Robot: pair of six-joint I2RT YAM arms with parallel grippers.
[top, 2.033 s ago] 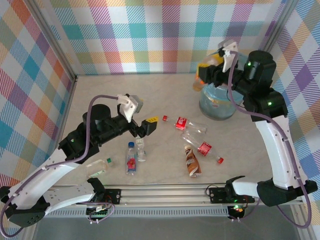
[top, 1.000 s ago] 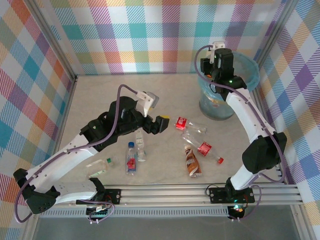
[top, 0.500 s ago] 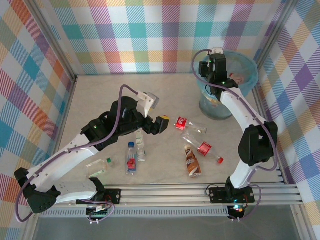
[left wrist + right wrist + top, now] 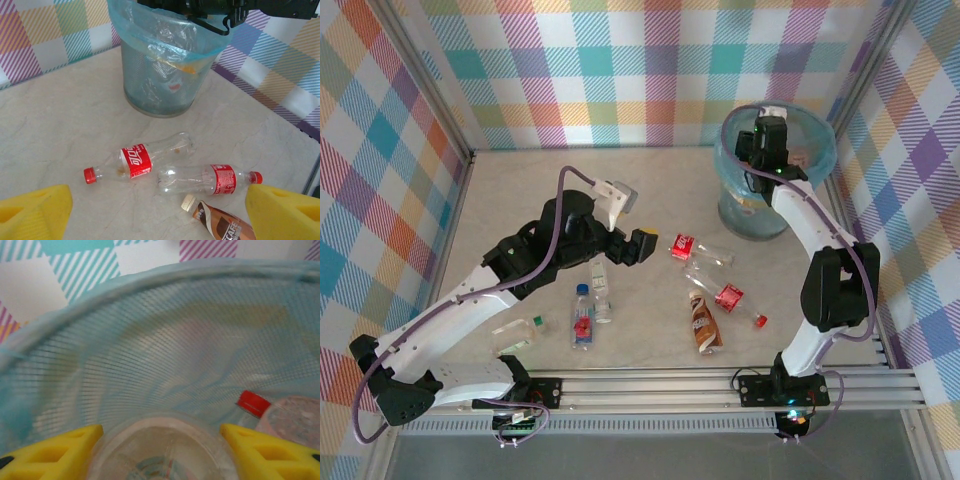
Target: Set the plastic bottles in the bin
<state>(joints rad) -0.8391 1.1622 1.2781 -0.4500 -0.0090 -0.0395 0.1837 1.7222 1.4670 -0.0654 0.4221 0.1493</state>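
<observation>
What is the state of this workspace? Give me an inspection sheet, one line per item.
Surface: pale marbled table, no spills seen.
Job's things: bin, blue-lined, upright at far right; six bottles on the table, including two red-labelled bottles and a brown bottle; a red-capped bottle inside the bin.
Clutter: nothing seen.
Grippers: left gripper open, empty, above the table; right gripper at the bin's mouth, shut on a clear bottle.
Cables: purple cable looped over each arm, clear of the bottles.
Surroundings: checked walls; metal rail at near edge.
</observation>
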